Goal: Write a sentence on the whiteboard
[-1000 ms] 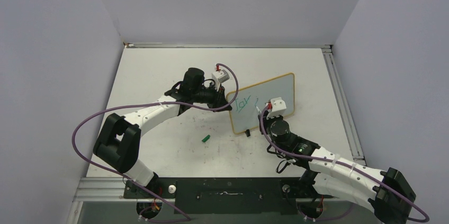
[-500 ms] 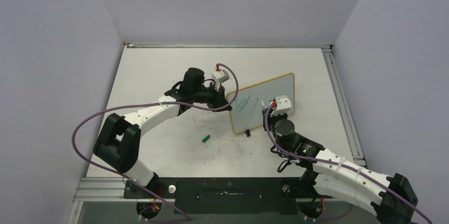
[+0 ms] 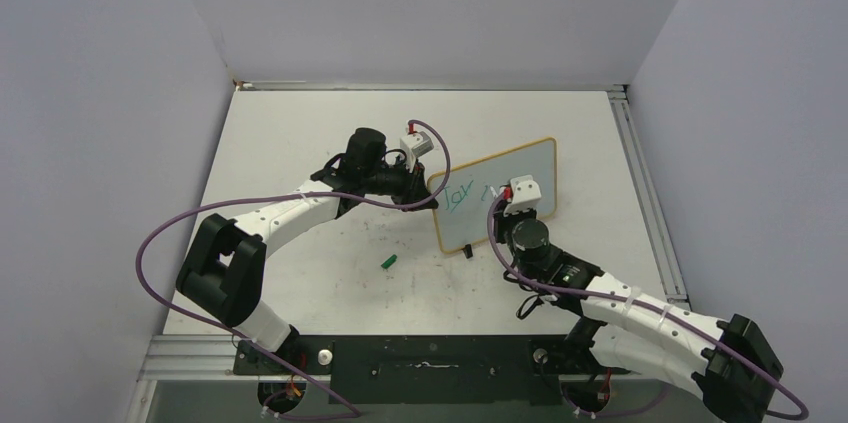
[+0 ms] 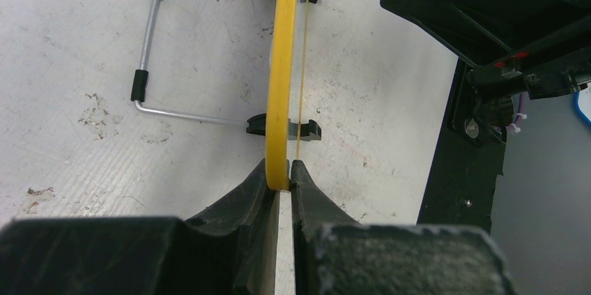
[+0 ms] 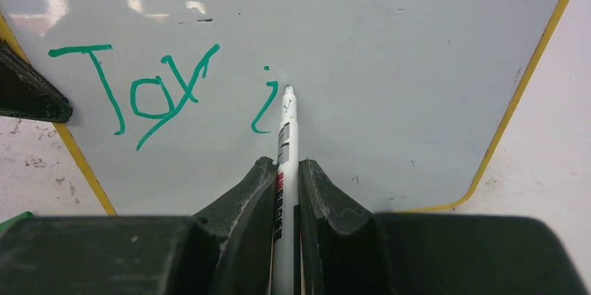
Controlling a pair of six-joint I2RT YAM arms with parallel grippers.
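The whiteboard (image 3: 505, 175) with its yellow rim stands propped up mid-table; it fills the right wrist view (image 5: 418, 65). My left gripper (image 3: 428, 193) is shut on its left edge; the left wrist view shows the yellow rim (image 4: 280, 86) pinched between the jaws. My right gripper (image 3: 505, 213) is shut on a white marker (image 5: 286, 162), whose tip touches the board just right of the writing. The sentence (image 5: 160, 89) in teal-green reads "Joy i". In the top view the writing (image 3: 462, 195) is in clear view left of the right wrist.
A green marker cap (image 3: 389, 262) lies on the table left of the board. The board's wire stand (image 4: 150, 72) and black feet (image 4: 310, 130) rest on the scuffed table. Grey walls close in the back and sides. A metal rail (image 3: 640, 193) runs along the right.
My right gripper has shifted right and up along the board with the marker, and the letter "i" has appeared after "Joy". The left arm has not moved.
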